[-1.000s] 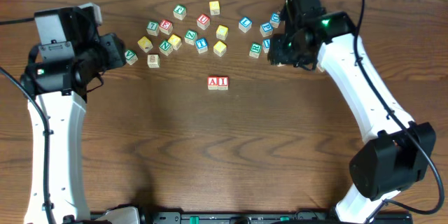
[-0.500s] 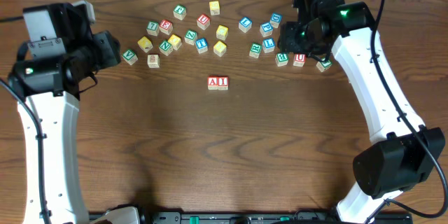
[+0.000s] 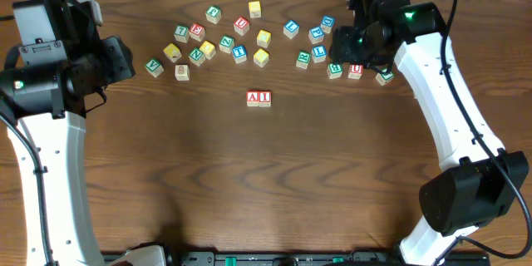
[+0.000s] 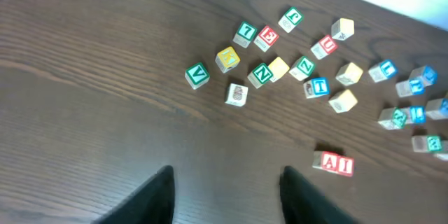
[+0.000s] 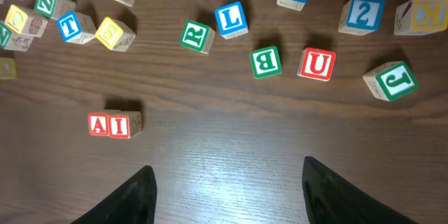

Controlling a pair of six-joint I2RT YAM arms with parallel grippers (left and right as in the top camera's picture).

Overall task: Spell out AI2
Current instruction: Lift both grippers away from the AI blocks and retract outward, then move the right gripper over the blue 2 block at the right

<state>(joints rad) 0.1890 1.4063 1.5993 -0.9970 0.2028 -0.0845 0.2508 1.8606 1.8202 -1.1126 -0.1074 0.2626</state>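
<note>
Fingers spread and empty on both left gripper and right gripper, A and I touching on the table, 2 well off, just beside a yellow cube, near green B and red U.

The left gripper drew back toward the left edge of the dark wooden table, farther from the scattered letter cubes. The right gripper pulled up and to the right. That uncovered the small pale wooden cube with a green "B" and the one with a red "U" in the overhead view.
</note>
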